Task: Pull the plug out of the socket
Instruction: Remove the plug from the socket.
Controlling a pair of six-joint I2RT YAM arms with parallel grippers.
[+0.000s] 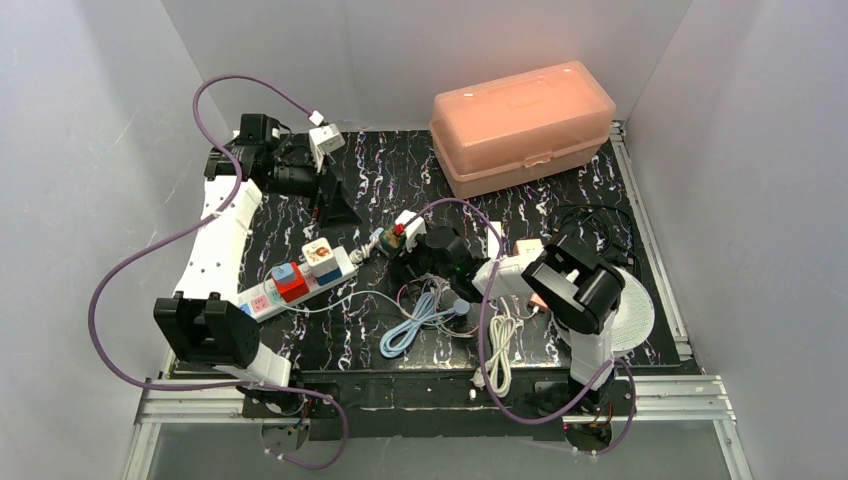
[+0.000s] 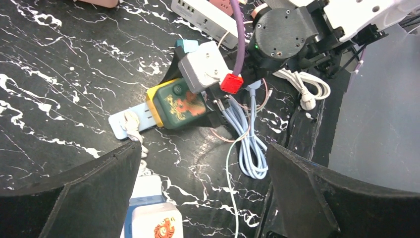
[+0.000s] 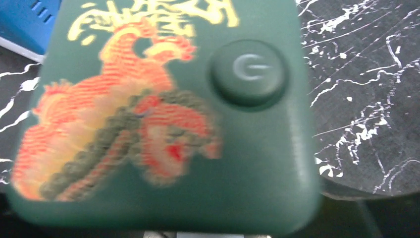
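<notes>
**A:** Where does the right gripper point(image 1: 390, 245) stand?

**B:** Right at the green plug point(image 3: 163, 148). Its own camera sees almost nothing else. The view is filled by a dark green face with an orange-and-yellow dragon and a round power button, blurred by closeness. The fingers show dark at the lower corners of that view.

**A:** So is it clamped on the plug or not?

**B:** I cannot tell. From the left wrist, black parts of the gripper sit on either side of the plug, with the grey camera block point(image 2: 203, 67) above it. Whether they touch the plug is not clear.

**A:** And the plug itself?

**B:** It lies near the middle of the black marbled mat point(image 1: 400, 170). Its yellow-edged end is against a pale blue socket point(image 2: 119, 126), and a knotted white cord point(image 2: 131, 120) rests on that socket.

**A:** The left gripper point(image 2: 203, 145)?

**B:** It is spread wide and holds nothing. It hangs above the mat on the far left side, its camera looking at the plug.

**A:** What lies around?

**B:** A white power strip point(image 1: 262, 297) lies left of the plug, carrying plugs in red, blue and white. A coiled pale blue cable point(image 1: 415, 325) lies on the near side of the right gripper, with a white cable point(image 1: 500, 355) beside it. A translucent pink box point(image 1: 520, 125) stands at the far right corner of the mat, well apart.
</notes>
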